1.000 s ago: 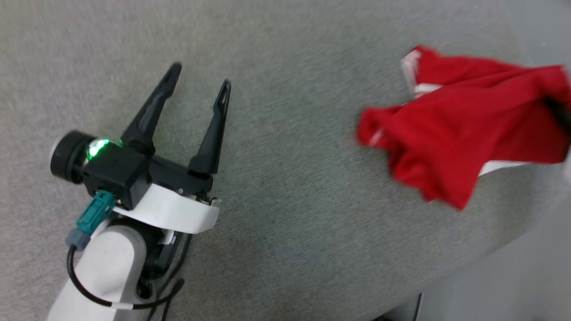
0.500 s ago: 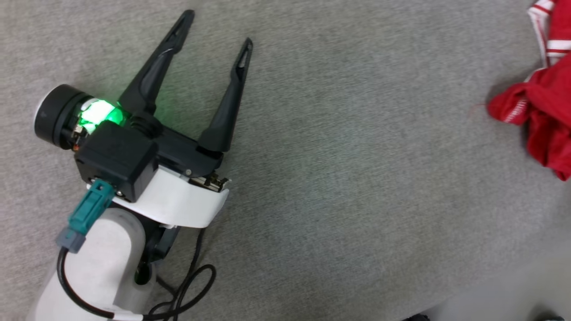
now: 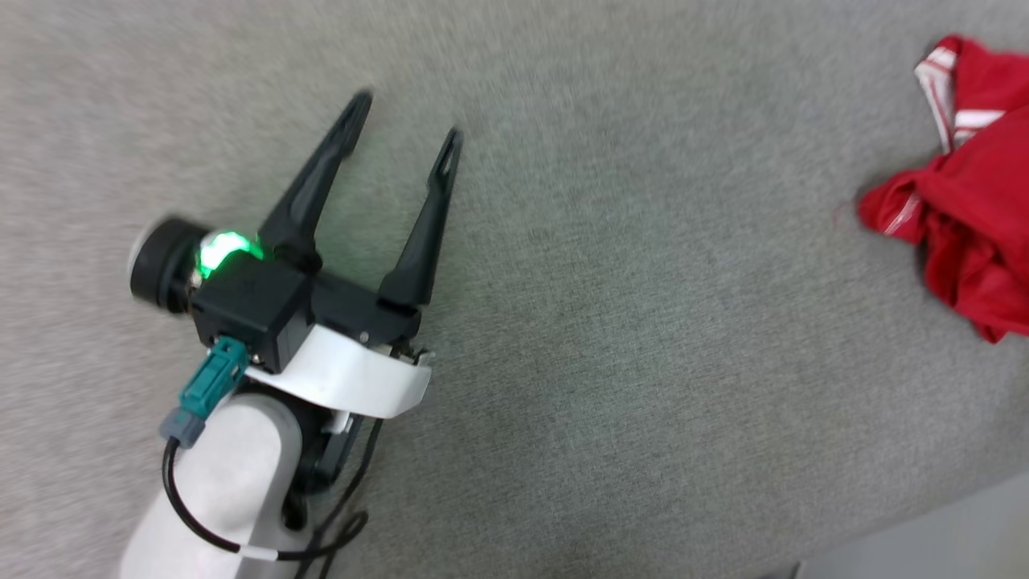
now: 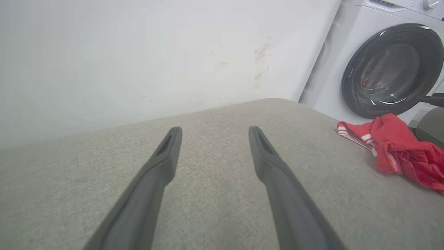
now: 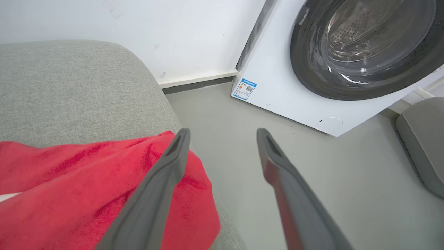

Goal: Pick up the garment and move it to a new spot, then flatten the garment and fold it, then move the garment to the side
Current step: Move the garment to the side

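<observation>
White forearm (image 3: 229, 474), black long-fingered left end effector (image 3: 407, 119), green light (image 3: 221, 249), teal connector (image 3: 211, 383), black cable (image 3: 197, 529)

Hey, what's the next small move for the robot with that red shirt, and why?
Probably draw the open right end effector back from the crumpled red thin-fabric jersey, which it has just let go: it lies bunched and unheld at the edge of the grey cloth-covered surface, not yet flattened.

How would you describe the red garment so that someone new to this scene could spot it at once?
Find the wide grey fabric surface beside the white washing machine. Near its edge on the machine's side lies a crumpled garment. It is the one bright red thing there, with white striped trim.
</observation>
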Available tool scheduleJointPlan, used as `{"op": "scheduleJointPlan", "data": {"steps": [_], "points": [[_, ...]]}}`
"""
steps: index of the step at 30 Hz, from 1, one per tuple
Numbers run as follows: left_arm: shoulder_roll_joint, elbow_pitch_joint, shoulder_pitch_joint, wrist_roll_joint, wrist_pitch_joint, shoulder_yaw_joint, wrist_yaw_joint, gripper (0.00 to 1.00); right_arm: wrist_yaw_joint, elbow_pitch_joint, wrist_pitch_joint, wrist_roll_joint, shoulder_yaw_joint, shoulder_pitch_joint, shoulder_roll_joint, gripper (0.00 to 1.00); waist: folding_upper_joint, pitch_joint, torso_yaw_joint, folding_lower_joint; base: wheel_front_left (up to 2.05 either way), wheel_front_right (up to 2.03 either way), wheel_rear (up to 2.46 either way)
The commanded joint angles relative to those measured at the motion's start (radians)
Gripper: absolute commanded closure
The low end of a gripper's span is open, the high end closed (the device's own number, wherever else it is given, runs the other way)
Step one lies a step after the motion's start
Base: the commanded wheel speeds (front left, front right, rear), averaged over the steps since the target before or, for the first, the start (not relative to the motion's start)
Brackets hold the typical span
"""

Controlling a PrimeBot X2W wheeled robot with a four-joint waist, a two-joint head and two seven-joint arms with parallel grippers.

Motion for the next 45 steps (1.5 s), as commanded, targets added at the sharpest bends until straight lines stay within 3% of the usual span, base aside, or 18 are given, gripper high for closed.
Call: {"op": "scheduleJointPlan", "data": {"steps": [1, 9, 12, 28, 33, 45], "points": [[-0.005, 0.011, 0.024, -0.007, -0.015, 0.003, 0.011, 0.00, -0.002, -0.012, -0.022, -0.010, 0.000, 0.035, 0.009, 0.00, 0.0000, -0.076, 0.033, -0.0001, 0.00, 0.00, 0.00], [-0.048, 0.116, 0.166, -0.061, -0.097, 0.037, 0.072, 0.00, -0.002, -0.167, -0.131, -0.006, 0.015, 0.239, 0.090, 0.00, 0.0000, -0.272, 0.108, -0.0001, 0.00, 0.00, 0.00], [-0.065, 0.164, 0.227, -0.087, -0.122, 0.046, 0.084, 0.00, -0.002, -0.279, -0.151, -0.018, 0.019, 0.367, 0.165, 0.00, 0.0000, -0.358, 0.152, -0.0001, 0.00, 0.00, 0.00], [-0.080, 0.311, 0.444, -0.137, -0.167, 0.090, 0.108, 0.00, -0.001, -0.696, -0.027, -0.072, 0.133, 0.805, 0.489, 0.00, 0.0000, -0.637, 0.291, -0.0001, 0.00, 0.00, 0.00], [-0.059, 0.315, 0.491, -0.127, -0.171, 0.121, 0.112, 0.00, -0.001, -0.832, 0.009, -0.102, 0.185, 0.877, 0.522, 0.00, 0.0000, -0.673, 0.317, -0.0001, 0.00, 0.00, 0.00], [-0.038, 0.293, 0.571, -0.108, -0.174, 0.170, 0.094, 0.00, -0.001, -1.084, 0.086, -0.156, 0.171, 1.035, 0.542, 0.00, 0.0000, -0.706, 0.310, -0.0001, 0.00, 0.00, 0.00]]}}
